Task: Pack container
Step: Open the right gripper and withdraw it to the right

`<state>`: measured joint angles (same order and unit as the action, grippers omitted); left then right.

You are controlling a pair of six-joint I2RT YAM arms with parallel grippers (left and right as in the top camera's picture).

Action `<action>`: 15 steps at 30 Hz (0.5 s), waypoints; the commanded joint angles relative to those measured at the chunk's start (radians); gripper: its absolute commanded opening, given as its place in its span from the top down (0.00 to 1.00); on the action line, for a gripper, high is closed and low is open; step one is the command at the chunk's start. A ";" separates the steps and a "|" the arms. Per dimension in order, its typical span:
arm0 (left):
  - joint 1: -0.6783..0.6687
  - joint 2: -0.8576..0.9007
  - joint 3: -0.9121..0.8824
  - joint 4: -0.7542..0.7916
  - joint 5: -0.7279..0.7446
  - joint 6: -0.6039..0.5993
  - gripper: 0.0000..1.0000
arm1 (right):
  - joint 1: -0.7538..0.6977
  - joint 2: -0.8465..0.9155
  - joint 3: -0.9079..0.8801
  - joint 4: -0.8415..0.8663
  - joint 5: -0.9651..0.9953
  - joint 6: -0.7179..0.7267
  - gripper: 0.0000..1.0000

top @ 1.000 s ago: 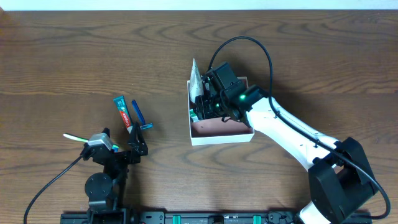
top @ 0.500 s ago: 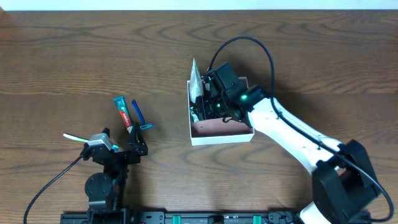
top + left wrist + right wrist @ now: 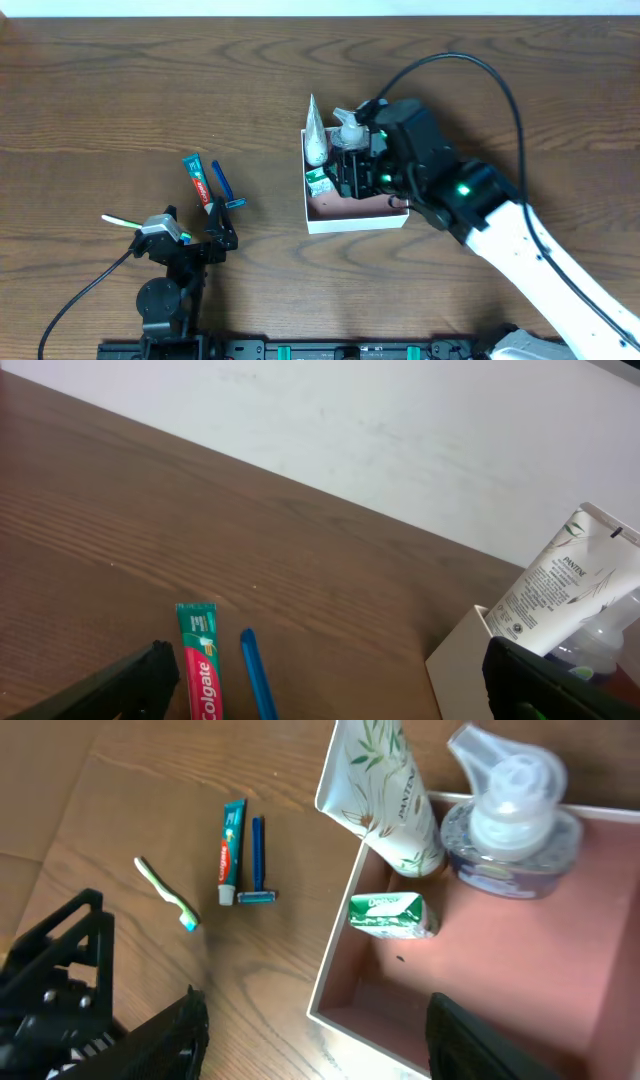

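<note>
1. The container (image 3: pixel 355 223) stands on the table (image 3: pixel 120 90), on the robot's right half. Part of its pink bottom is bare.
2. Inside the container, a white tube (image 3: pixel 385 780) leans in the far left corner. A pump bottle (image 3: pixel 510 815) stands just beside it at the far wall, and a small green packet (image 3: pixel 392 913) lies against the left wall.
3. The right gripper (image 3: pixel 315 1010) hangs over the container. Its fingers are spread wide and there is nothing between them.
4. Well to the left of the container lie a toothpaste (image 3: pixel 197 180) and a blue razor (image 3: pixel 224 186), side by side and almost touching. A toothbrush (image 3: pixel 118 220) lies farther from the container than these two.
5. The left gripper (image 3: pixel 328 660) is also left of the container, on the near side of the toothpaste and razor. Its fingers are released too, wide apart and holding nothing.
6. In my judgement the packing is about half done, with three things in and three things out.
7. The next move turns on one relation. The toothpaste and razor have their long axes pointing away from the robot, roughly parallel to the left wall of the container, and they lie straight ahead of the left gripper.
8. The left arm is clearly nearer, so I think it should pick, closing across the narrow width.
9. Because the razor is so close to the toothpaste, the fingers could catch both.
</note>
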<state>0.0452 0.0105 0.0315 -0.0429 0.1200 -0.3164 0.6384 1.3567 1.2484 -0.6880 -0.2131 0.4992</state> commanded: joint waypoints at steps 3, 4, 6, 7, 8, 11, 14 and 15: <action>0.007 -0.005 -0.027 -0.015 0.000 0.009 0.02 | 0.027 -0.014 0.013 -0.022 0.010 -0.092 0.33; 0.007 -0.005 -0.027 -0.015 0.000 0.009 0.02 | 0.043 -0.012 0.013 -0.019 0.004 -0.110 0.34; 0.007 -0.005 -0.027 -0.015 0.000 0.009 0.02 | 0.087 -0.010 0.013 -0.010 0.004 -0.146 0.34; 0.007 -0.005 -0.027 -0.015 0.000 0.009 0.02 | 0.122 -0.006 0.013 0.000 0.013 -0.175 0.33; 0.007 -0.005 -0.027 -0.015 0.000 0.009 0.02 | 0.155 0.000 0.013 0.008 0.038 -0.190 0.32; 0.007 -0.005 -0.027 -0.015 0.000 0.009 0.02 | 0.233 0.023 0.013 0.011 0.153 -0.209 0.28; 0.007 -0.005 -0.027 -0.015 0.000 0.009 0.02 | 0.264 0.035 0.013 0.003 0.225 -0.199 0.27; 0.007 -0.005 -0.027 -0.015 0.000 0.009 0.02 | 0.264 0.035 0.013 0.001 0.247 -0.187 0.26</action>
<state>0.0452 0.0105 0.0315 -0.0429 0.1200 -0.3164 0.8917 1.3815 1.2484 -0.6834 -0.0902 0.3302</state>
